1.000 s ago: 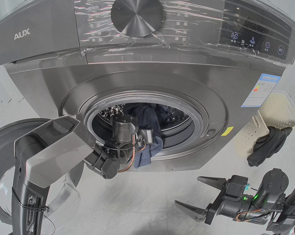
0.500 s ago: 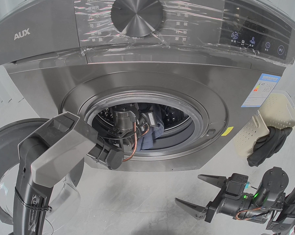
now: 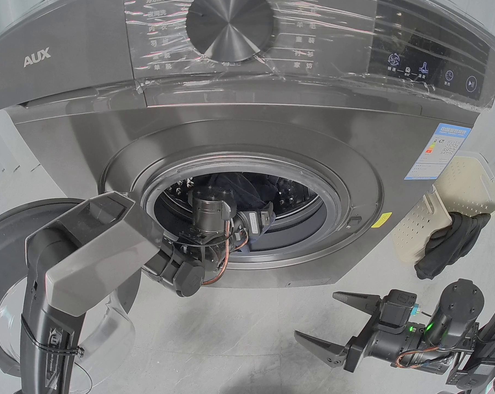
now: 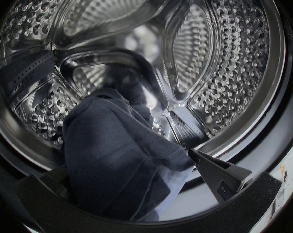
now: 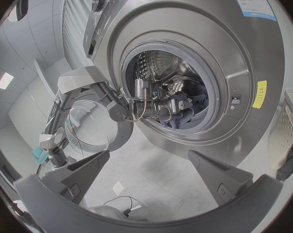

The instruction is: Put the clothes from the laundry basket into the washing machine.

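A navy garment (image 4: 114, 152) lies at the front of the washing machine drum (image 4: 237, 49), just inside the door rim (image 3: 335, 192). My left gripper (image 4: 146, 152) stands open in the drum mouth; the cloth drapes over one finger, and the other finger (image 4: 217, 175) is bare. From the head view the navy garment (image 3: 242, 184) shows behind the left wrist (image 3: 209, 214). My right gripper (image 3: 316, 316) hangs open and empty above the floor, in front of the machine's right side. The cream laundry basket (image 3: 472, 184) stands right of the machine, a black garment (image 3: 447, 244) hanging over its edge.
The round glass door (image 3: 6, 258) is swung open to the left of the machine, behind my left arm. Pale floor (image 3: 247, 324) lies between the machine front and the right gripper. The basket (image 5: 282, 130) sits close against the machine's right side.
The navy garment hung out over the door rim a second ago; the left arm pushed it up into the drum, then drew back a little. The right arm stayed put.
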Robot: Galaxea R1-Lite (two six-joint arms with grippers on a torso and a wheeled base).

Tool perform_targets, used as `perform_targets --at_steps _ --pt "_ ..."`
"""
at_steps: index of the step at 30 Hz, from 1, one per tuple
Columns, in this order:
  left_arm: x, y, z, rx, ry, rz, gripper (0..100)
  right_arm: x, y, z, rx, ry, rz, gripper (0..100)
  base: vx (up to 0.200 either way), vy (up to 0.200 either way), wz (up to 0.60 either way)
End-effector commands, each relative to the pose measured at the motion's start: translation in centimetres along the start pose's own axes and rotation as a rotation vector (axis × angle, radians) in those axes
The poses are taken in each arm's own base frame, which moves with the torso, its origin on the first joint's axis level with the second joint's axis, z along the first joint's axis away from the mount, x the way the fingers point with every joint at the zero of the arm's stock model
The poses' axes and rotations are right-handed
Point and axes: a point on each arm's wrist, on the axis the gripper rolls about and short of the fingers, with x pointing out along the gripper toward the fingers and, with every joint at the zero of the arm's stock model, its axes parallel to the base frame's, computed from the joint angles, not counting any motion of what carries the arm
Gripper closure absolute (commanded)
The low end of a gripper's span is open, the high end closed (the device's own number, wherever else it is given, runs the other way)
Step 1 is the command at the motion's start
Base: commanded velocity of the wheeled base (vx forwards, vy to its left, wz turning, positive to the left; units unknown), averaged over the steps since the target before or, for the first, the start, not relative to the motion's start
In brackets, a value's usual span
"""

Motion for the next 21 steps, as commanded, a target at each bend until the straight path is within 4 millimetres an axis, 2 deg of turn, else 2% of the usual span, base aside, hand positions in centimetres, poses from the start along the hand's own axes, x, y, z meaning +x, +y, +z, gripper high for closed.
perform_targets --at_steps 1,6,7,9,19,21 --pt "-0.2 0.0 -1.5 0.015 0.057 -0.002 0 0.1 0.0 0.0 0.000 0.002 0.001 0 0.000 0.000 0.00" --pt "0.7 0.2 -2.9 0.023 0.073 0.002 0 0.1 0.0 -0.1 0.000 0.004 0.002 0 0.000 0.000 0.00" --pt "0.9 0.2 -2.8 0.021 0.065 0.003 100 0.1 0.0 -0.1 0.000 0.004 0.002 0 0.000 0.000 0.00" --pt "1.1 0.1 -2.6 0.019 0.057 -0.001 100 0.1 0.0 -0.1 0.000 0.003 0.000 0 0.000 0.000 0.00" --pt "3.2 -1.0 2.2 -0.030 -0.135 -0.023 100 0.2 0.0 -0.1 0.000 0.006 0.000 0 0.000 0.000 0.00" --pt "3.8 -0.8 2.3 -0.035 -0.161 -0.014 100 0.2 0.0 -0.2 0.000 0.008 0.000 0 0.000 0.000 0.00"
